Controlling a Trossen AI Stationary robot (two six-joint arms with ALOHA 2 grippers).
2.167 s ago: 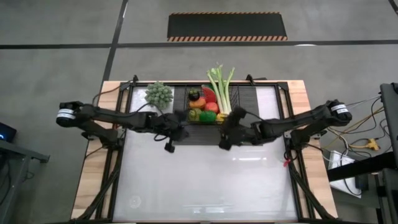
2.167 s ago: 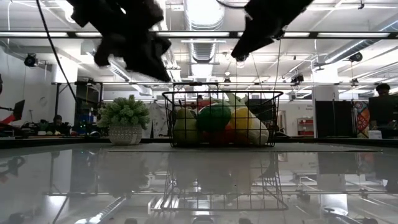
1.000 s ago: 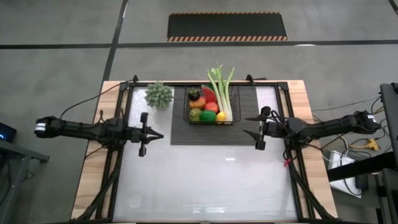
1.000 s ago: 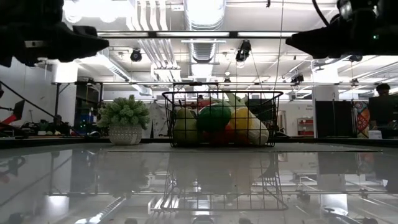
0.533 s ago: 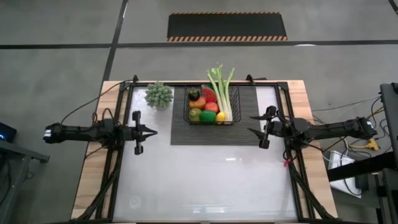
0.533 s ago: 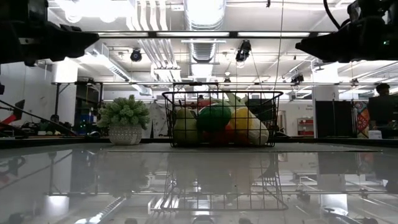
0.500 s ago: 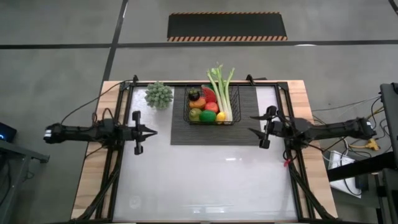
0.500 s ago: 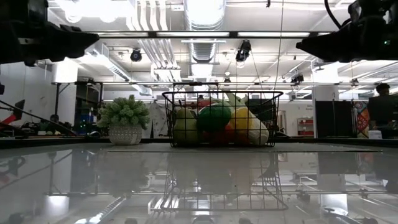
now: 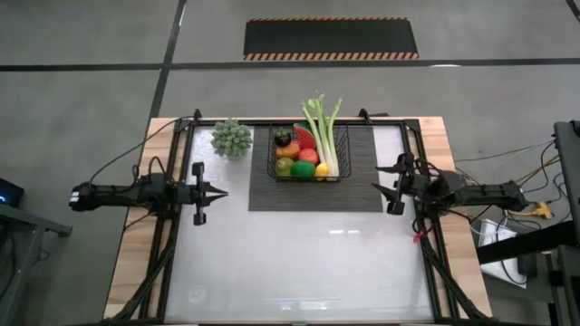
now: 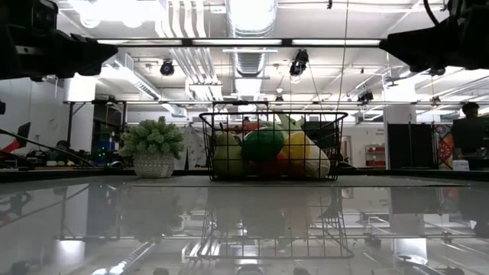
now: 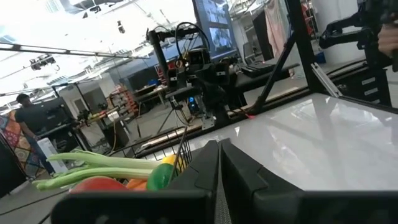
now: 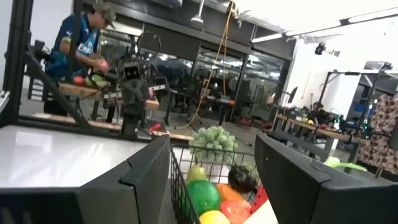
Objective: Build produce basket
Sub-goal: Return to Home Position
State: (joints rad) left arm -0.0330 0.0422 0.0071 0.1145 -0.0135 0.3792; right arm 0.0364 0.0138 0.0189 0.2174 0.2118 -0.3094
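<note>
The black wire basket [image 9: 308,154] stands on a dark ribbed mat [image 9: 358,186] at the table's far middle. It holds the toy produce: long celery [image 9: 323,127] poking over the far rim, a red watermelon slice [image 9: 304,138], a dark round fruit [image 9: 283,138], an orange, a red apple, green fruit [image 10: 263,143] and a lemon [image 9: 322,169]. My left gripper [image 9: 225,192] hovers shut to the left of the mat, pointing at the basket; its fingers meet in the left wrist view [image 11: 219,152]. My right gripper [image 9: 377,186] hovers open at the mat's right edge [image 12: 212,143]. Both are empty.
A small potted green plant [image 9: 231,138] stands just left of the mat's far corner. Black frame rails [image 9: 172,208] run along the table's left and right sides. The glossy white tabletop [image 9: 299,263] stretches toward the near edge. A person [image 12: 81,37] stands beyond the table.
Both arms have drawn back from the basket, the left gripper toward the table's left edge and the right gripper toward the right edge, staying raised above the table. The basket and its produce have kept still.
</note>
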